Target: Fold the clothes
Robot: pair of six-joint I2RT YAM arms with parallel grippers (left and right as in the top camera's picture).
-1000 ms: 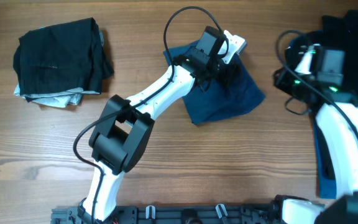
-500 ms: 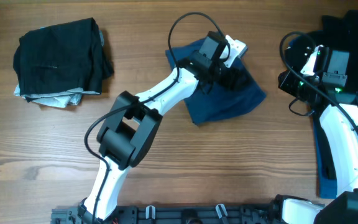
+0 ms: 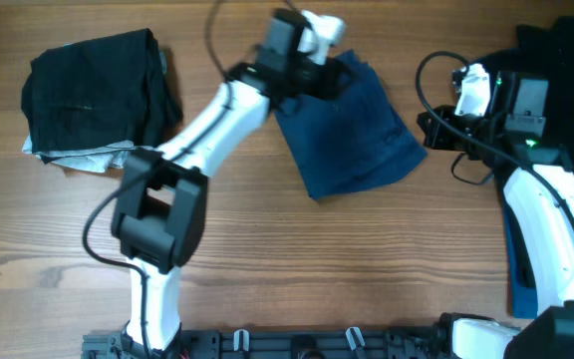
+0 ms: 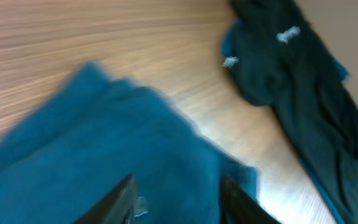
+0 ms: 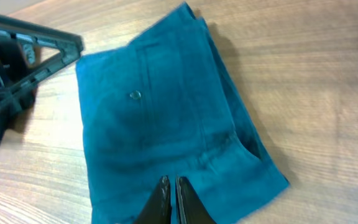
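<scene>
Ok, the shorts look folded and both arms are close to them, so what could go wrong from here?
1. The left fingers stand apart right over the shorts, and that wrist view is blurred. They could snag the top layer and pull the fold open.
2. The right fingers are shut and point at the edge nearest them. A push forward might shove or wrinkle the stack.
</scene>
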